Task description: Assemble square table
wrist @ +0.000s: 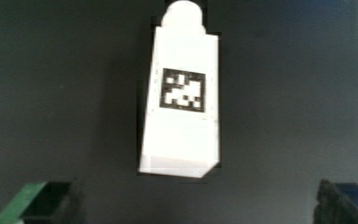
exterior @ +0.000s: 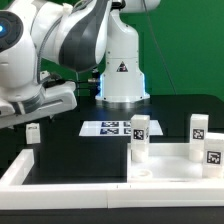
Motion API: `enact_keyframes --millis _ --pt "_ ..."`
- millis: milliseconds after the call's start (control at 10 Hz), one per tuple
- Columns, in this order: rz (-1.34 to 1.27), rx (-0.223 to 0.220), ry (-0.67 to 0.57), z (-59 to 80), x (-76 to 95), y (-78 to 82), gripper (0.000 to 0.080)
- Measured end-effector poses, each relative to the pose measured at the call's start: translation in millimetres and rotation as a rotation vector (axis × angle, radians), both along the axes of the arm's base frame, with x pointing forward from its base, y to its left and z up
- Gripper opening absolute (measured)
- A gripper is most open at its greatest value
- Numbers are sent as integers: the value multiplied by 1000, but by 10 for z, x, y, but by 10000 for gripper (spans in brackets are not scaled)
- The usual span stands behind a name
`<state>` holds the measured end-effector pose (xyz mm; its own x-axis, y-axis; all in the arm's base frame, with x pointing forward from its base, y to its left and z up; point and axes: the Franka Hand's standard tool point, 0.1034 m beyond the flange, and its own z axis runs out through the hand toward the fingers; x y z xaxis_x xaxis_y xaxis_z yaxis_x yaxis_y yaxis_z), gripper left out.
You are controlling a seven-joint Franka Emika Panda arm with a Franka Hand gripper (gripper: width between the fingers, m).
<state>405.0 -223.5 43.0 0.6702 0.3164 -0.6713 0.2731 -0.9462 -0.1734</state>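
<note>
The black desk (exterior: 70, 150) fills the lower half of the exterior view, with the square top (exterior: 170, 165) at lower right carrying upright legs. The hand (exterior: 30, 112) hangs at left, released and empty, over a lone leg (exterior: 33, 131). In the wrist view that leg (wrist: 179, 95) lies centred between the spread fingertips (wrist: 43, 200). Judged step: reaching for it; next, lower squarely and clench.
</note>
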Motion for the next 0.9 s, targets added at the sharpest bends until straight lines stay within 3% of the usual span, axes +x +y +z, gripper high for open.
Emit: enact_keyframes --millis 200,300,500,600,900 --pt "0 0 1 -3 -2 0 648" --pt "11 -22 -2 -38 -17 -30 648" --pt "44 -90 38 -264 -236 -85 648" --pt "45 -95 51 -330 -281 -117 648" --pt "47 -95 57 -350 -298 -117 648"
